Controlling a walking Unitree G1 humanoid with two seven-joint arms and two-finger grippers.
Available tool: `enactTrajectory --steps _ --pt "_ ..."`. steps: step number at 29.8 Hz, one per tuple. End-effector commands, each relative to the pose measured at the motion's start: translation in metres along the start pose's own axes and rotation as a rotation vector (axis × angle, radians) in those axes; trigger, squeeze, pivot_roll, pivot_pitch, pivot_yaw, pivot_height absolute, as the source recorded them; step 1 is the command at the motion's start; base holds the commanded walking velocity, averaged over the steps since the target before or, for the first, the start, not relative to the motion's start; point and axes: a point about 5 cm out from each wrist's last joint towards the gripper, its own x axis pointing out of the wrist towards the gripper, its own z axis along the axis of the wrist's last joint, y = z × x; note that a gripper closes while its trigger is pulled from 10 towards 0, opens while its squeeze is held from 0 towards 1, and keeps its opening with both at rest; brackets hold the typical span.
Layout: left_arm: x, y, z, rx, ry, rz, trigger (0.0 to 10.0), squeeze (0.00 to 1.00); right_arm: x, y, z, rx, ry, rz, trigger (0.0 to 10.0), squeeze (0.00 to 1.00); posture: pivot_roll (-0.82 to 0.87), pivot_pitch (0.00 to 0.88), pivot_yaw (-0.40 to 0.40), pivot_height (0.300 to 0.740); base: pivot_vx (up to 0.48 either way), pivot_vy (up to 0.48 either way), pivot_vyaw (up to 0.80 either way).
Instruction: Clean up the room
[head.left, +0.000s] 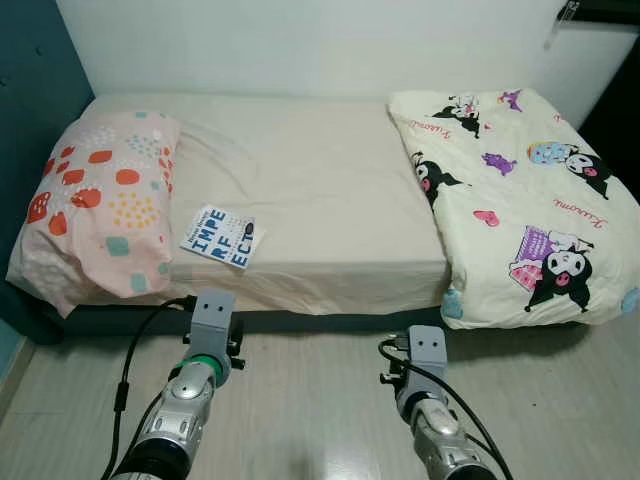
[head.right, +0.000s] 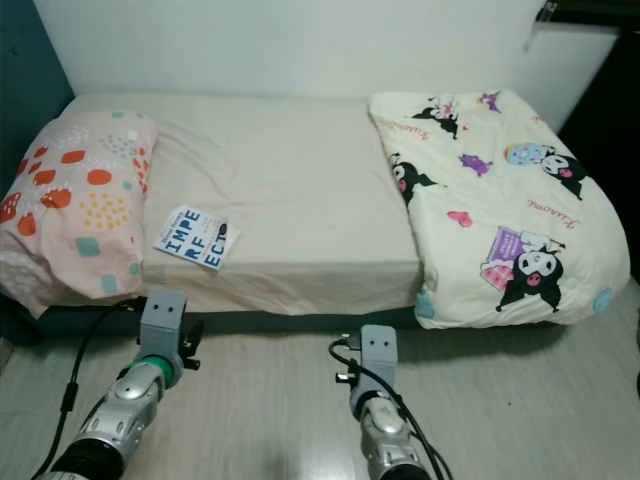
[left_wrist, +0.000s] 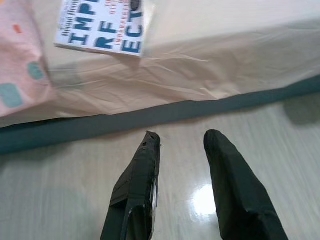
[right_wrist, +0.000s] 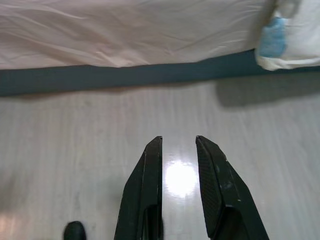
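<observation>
A bed (head.left: 300, 180) with a cream sheet stands before me. A white book with blue letters (head.left: 217, 237) lies near the bed's front edge, beside a pink patterned pillow (head.left: 100, 200) at the left end. A folded cartoon-print blanket (head.left: 520, 200) covers the right end and hangs over the front edge. My left gripper (left_wrist: 182, 137) hovers open above the floor just short of the bed frame, with the book (left_wrist: 102, 25) ahead of it. My right gripper (right_wrist: 179, 139) is also open over the floor, holding nothing.
The dark teal bed base (head.left: 300, 320) runs along the floor in front of me. A teal wall (head.left: 30, 70) bounds the left side and a white wall (head.left: 300, 40) the back. A shiny pale wood floor (head.left: 310, 400) lies under both arms. A small dark object (right_wrist: 74, 231) sits on the floor.
</observation>
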Motion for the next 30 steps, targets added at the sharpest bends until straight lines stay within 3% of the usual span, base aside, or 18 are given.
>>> enactTrajectory --steps 1,6,14,23,27,28,29,30 --pt "-0.001 -0.002 -0.006 -0.001 0.028 0.002 10.0 0.0 -0.003 -0.003 -0.01 -0.007 0.04 -0.008 10.0 0.0 0.01 0.018 0.036 0.74 0.0 -0.48 0.0" --pt "0.0 -0.001 -0.004 -0.036 0.024 0.014 10.0 0.0 -0.004 -0.006 -0.011 -0.013 0.044 -0.014 10.0 0.0 0.01 0.016 0.029 0.74 0.0 -0.096 0.0" --pt "-0.004 0.004 -0.006 0.012 0.014 -0.013 10.0 0.0 -0.005 -0.008 -0.017 -0.016 0.07 -0.027 10.0 0.0 0.02 0.012 0.021 0.74 0.0 0.0 0.0" --pt "-0.012 0.008 -0.027 0.06 0.051 0.029 10.0 0.0 -0.006 0.001 -0.023 -0.034 0.103 0.015 10.0 0.0 0.04 0.0 0.009 0.74 0.0 0.0 0.0" --pt "-0.018 0.01 -0.05 0.02 0.137 0.069 10.0 0.0 -0.009 0.002 -0.032 -0.044 0.157 0.019 10.0 0.0 0.06 0.0 -0.001 0.74 0.0 0.0 0.0" --pt "-0.025 0.007 -0.069 0.031 0.232 0.057 10.0 0.0 -0.014 0.002 -0.048 -0.068 0.245 0.018 10.0 0.0 0.07 0.0 -0.008 0.74 0.0 0.0 0.0" --pt "-0.025 0.007 -0.069 0.031 0.232 0.057 10.0 0.0 -0.014 0.002 -0.048 -0.068 0.245 0.018 10.0 0.0 0.07 0.0 -0.008 0.74 0.0 0.0 0.0" --pt "-0.035 0.003 -0.091 0.063 0.342 0.024 10.0 0.0 -0.022 0.001 -0.065 -0.118 0.34 0.024 10.0 0.0 0.08 0.0 -0.011 0.74 0.0 0.0 0.0"
